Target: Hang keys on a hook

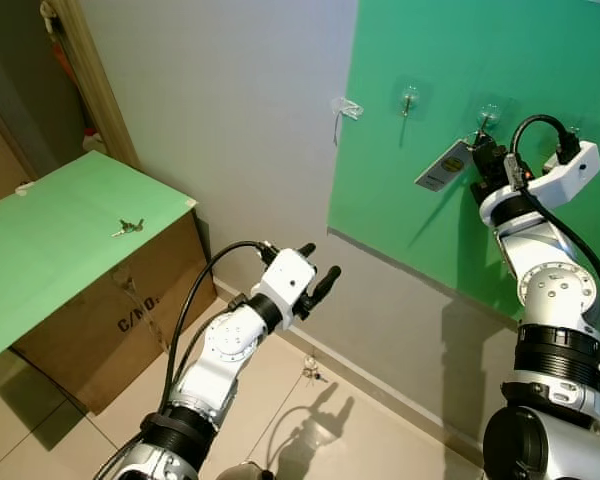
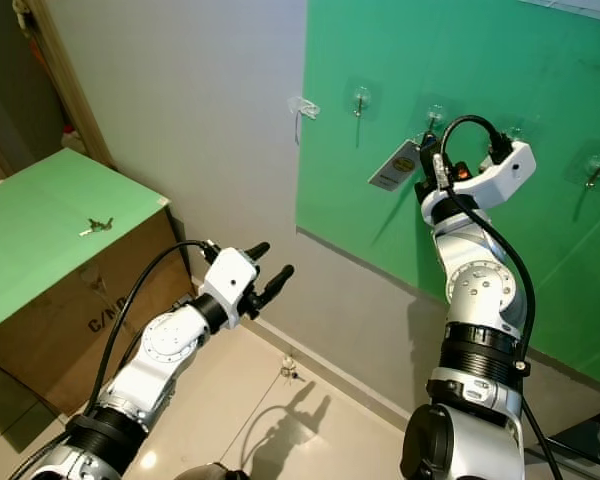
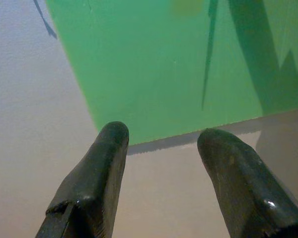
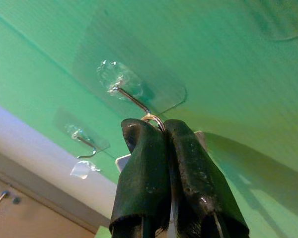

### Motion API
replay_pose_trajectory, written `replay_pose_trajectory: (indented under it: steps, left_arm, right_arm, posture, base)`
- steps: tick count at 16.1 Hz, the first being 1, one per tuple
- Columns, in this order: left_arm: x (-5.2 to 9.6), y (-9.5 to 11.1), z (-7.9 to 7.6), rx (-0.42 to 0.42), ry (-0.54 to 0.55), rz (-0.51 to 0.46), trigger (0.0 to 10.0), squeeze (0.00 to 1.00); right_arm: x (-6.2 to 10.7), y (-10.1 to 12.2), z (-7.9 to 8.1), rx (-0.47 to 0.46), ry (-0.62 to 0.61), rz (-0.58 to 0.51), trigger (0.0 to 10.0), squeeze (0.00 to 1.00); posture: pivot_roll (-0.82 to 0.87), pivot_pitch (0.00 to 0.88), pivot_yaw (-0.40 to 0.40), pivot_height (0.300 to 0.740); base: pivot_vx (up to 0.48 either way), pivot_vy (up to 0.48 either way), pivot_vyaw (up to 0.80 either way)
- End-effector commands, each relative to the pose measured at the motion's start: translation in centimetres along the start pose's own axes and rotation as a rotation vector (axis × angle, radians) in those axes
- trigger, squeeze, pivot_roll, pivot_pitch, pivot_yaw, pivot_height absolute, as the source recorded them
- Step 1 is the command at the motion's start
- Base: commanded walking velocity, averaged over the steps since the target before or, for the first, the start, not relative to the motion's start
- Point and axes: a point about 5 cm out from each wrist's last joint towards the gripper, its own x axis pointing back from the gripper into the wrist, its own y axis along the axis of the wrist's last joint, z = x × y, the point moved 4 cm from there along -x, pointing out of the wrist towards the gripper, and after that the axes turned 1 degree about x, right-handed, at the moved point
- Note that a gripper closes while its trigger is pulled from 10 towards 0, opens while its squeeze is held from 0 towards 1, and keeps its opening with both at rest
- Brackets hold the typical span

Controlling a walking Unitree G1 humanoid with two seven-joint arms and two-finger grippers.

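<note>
At hook (image 4: 131,99) | right tool (image 4: 161,130) clamped on key ring (image 4: 154,118) | left tool (image 3: 161,139) open, empty

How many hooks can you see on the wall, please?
4, all on the green board: first, second by the right end effector, third, partly hidden, and fourth.

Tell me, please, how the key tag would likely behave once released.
The tag looks thin and flat, so probably light and apt to swing. It hangs askew by the right gripper, whose jaws pinch a thin ring at the hook; that ring could slip off.
</note>
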Motion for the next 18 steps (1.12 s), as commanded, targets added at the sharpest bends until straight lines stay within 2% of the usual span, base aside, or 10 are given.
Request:
replay_pose_trajectory:
  steps: [1,5,6,7,8,9,11,12,15,18]
  left_arm:
    - [0.0,-0.2,-0.1,0.001,-0.007,0.012,10.0,0.00]
    - [0.0,-0.3,-0.1,-0.001,-0.005,0.015,10.0,0.00]
    - [0.0,-0.3,-0.1,-0.001,-0.004,0.015,10.0,0.00]
    - [0.0,-0.3,0.0,-0.001,-0.004,0.016,10.0,0.00]
    - [0.0,-0.3,0.0,-0.001,-0.003,0.016,10.0,0.00]
    - [0.0,-0.3,0.0,-0.001,-0.003,0.016,10.0,0.00]
    - [0.0,-0.3,0.0,-0.001,-0.002,0.016,10.0,0.00]
    - [0.0,-0.3,0.0,-0.001,0.000,0.017,10.0,0.00]
    - [0.0,-0.3,0.0,0.001,0.001,0.016,10.0,0.00]
    - [0.0,-0.3,0.0,0.000,0.000,0.015,10.0,0.00]
  right_arm:
    - [0.4,-0.9,-2.7,0.001,-0.122,0.040,0.0,0.00]
    - [0.7,-1.9,-3.6,0.101,-0.156,0.088,0.0,0.00]
    - [0.7,-1.9,-3.6,0.148,-0.159,0.087,0.9,0.60]
    - [0.6,-1.8,-3.1,0.203,-0.127,0.074,10.0,1.00]
    - [0.6,-1.5,-2.7,0.299,-0.112,0.057,10.0,1.00]
    - [0.5,-1.3,-2.7,0.336,-0.118,0.045,10.0,1.00]
    - [0.6,-0.6,-2.4,0.488,-0.113,0.006,10.0,1.00]
    - [0.6,-0.1,-2.0,0.595,-0.101,-0.035,10.0,1.00]
    - [0.7,0.1,-1.2,0.679,-0.074,-0.065,10.0,1.00]
    - [0.7,0.1,-1.0,0.705,-0.060,-0.084,10.0,1.00]
  posture:
    - [-0.09,0.000,0.035,0.740]
    - [-0.09,0.000,0.035,0.740]
    - [-0.09,0.000,0.034,0.740]
    - [-0.09,0.000,0.035,0.740]
    - [-0.09,0.000,0.035,0.740]
    - [-0.09,0.000,0.033,0.740]
    - [-0.08,0.000,0.032,0.740]
    - [-0.08,0.000,0.031,0.740]
    - [-0.09,0.000,0.030,0.740]
    - [-0.09,0.000,0.030,0.740]
  base:
    - [0.000,0.000,0.00]
    - [0.000,0.000,0.00]
    - [0.000,0.000,0.00]
    - [0.000,0.000,0.00]
    - [0.000,0.000,0.00]
    - [0.000,0.000,0.00]
    - [0.000,0.000,0.00]
    - [0.000,0.000,0.00]
    - [0.000,0.000,0.00]
    - [0.000,0.000,0.00]
